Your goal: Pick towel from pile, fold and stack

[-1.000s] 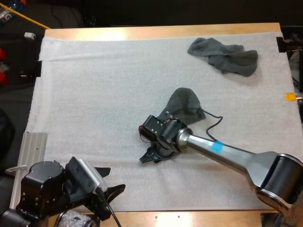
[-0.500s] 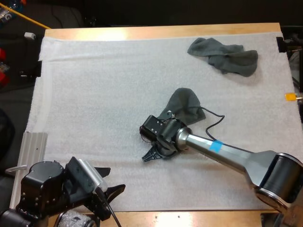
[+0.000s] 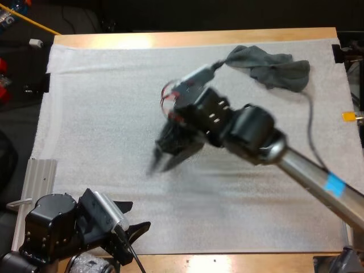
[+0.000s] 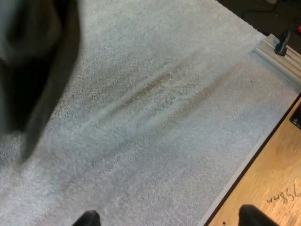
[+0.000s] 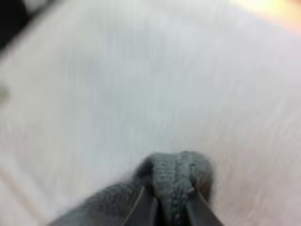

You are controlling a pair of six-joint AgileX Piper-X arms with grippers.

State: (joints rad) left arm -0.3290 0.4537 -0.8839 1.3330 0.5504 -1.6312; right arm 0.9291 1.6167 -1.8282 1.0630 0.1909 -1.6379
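My right gripper (image 3: 170,139) is raised over the middle of the white mat (image 3: 102,114), blurred by motion. It is shut on a dark grey-green towel (image 3: 173,147) that hangs below it. In the right wrist view the towel's bunched fold (image 5: 175,181) is pinched between the two black fingertips, gripper (image 5: 171,207). A second crumpled towel (image 3: 268,66) lies at the mat's far right. My left gripper (image 3: 133,233) rests open at the mat's near left edge, nothing between its fingers. A dark blurred shape (image 4: 33,66) hangs over the mat in the left wrist view.
A ridged metal bar (image 3: 35,187) lies along the mat's left edge. The wooden table edge (image 3: 193,37) borders the far side. Open mat stretches across the left half and the near side.
My right arm has swung up and a little toward the far side, lifting the towel off the mat's middle. The left arm and the far towel have not moved.
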